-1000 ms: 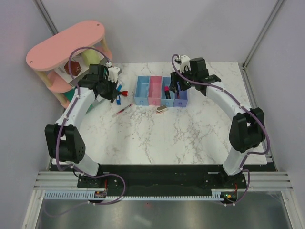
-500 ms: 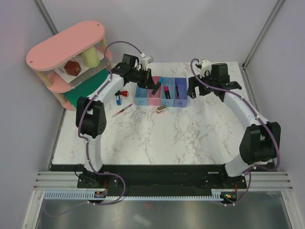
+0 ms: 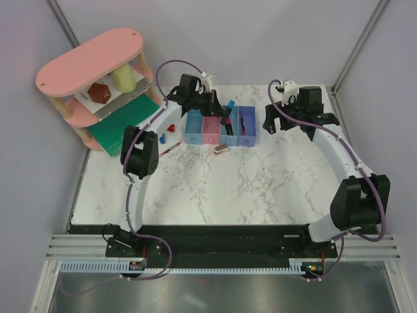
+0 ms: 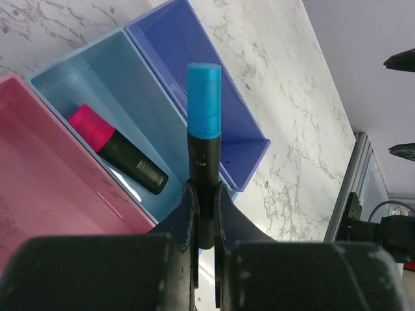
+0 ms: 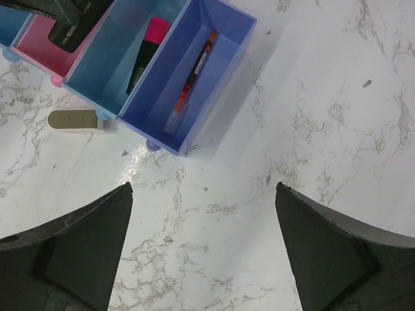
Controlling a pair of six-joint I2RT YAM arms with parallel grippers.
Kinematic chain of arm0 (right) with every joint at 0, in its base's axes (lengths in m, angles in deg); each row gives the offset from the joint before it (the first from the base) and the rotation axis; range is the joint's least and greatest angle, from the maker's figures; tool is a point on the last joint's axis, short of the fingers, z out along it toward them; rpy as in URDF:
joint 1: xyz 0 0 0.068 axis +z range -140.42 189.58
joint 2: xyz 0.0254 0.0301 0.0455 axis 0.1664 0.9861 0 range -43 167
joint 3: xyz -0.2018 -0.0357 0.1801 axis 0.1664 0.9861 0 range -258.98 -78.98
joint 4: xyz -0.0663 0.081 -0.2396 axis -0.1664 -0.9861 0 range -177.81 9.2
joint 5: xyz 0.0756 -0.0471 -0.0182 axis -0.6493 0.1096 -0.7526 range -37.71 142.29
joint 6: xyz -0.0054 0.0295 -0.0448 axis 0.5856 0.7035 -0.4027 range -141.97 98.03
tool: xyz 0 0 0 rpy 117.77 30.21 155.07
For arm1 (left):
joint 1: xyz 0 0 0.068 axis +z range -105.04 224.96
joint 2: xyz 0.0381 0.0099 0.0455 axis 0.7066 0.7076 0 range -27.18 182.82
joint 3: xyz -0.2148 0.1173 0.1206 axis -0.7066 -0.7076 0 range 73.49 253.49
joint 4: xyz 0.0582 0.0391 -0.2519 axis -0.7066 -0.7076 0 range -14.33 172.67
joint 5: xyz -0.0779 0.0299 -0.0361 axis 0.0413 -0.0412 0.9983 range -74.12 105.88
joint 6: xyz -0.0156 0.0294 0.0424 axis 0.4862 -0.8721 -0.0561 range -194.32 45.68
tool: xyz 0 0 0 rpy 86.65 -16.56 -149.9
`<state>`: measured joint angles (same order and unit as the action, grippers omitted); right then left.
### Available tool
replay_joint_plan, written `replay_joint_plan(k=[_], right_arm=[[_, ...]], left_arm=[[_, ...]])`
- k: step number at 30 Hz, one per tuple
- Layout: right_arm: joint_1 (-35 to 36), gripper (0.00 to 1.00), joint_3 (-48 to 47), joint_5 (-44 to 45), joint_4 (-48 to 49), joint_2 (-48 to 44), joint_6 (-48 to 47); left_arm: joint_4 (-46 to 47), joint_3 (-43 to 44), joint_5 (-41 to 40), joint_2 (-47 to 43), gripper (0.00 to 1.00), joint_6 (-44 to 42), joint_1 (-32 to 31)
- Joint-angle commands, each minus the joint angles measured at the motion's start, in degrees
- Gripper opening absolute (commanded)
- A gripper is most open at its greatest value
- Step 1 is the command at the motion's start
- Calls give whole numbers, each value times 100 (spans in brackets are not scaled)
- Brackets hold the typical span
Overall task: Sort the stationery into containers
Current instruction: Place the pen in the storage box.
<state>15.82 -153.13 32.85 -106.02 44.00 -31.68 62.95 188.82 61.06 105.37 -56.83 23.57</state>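
one blue-capped marker point(image 4: 203, 103) pinched tight in the left gripper point(image 4: 204, 194), above the light blue bin point(image 4: 110, 78) with a pink-capped black marker point(image 4: 120, 152) lying inside. right gripper point(image 5: 203, 194) spread wide over the table point(image 5: 324, 129), beside the violet bin point(image 5: 227, 52) holding a thin red pen point(image 5: 191, 81).

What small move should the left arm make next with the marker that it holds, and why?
Probably lower the left gripper a little over the light blue bin next to the violet bin, then open it. It is shut on the blue-capped marker above that bin, where a similar pink-capped marker already lies.
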Motion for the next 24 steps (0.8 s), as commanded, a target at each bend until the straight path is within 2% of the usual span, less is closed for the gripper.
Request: replay_joint_plan(k=[1, 2, 4, 12, 18, 21, 22, 24], right_arm=[[-44, 98, 15, -77, 60, -96, -92], [-53, 98, 6, -77, 69, -87, -101], [-70, 98, 41, -77, 69, -96, -101], [-106, 98, 182, -104, 122, -166, -110], [-123, 98, 173, -139, 104, -262, -118], [-123, 98, 164, -104, 69, -350, -171], [-114, 98, 138, -112, 43, -394, -188], [-114, 98, 103, -130, 8, -429, -189]], left_arm=[[241, 227, 69, 288, 10, 237, -138], [241, 236, 78, 315, 18, 219, -146], [241, 244, 78, 377, 22, 193, -146], [250, 244, 174, 377, 57, 52, -147], [66, 210, 473, -88, 62, -97, -155], [-688, 87, 456, -755, 64, -886, -155], [-960, 43, 369, -931, 65, -1550, -155], [-1795, -246, -131, -1493, 67, -2300, -138]])
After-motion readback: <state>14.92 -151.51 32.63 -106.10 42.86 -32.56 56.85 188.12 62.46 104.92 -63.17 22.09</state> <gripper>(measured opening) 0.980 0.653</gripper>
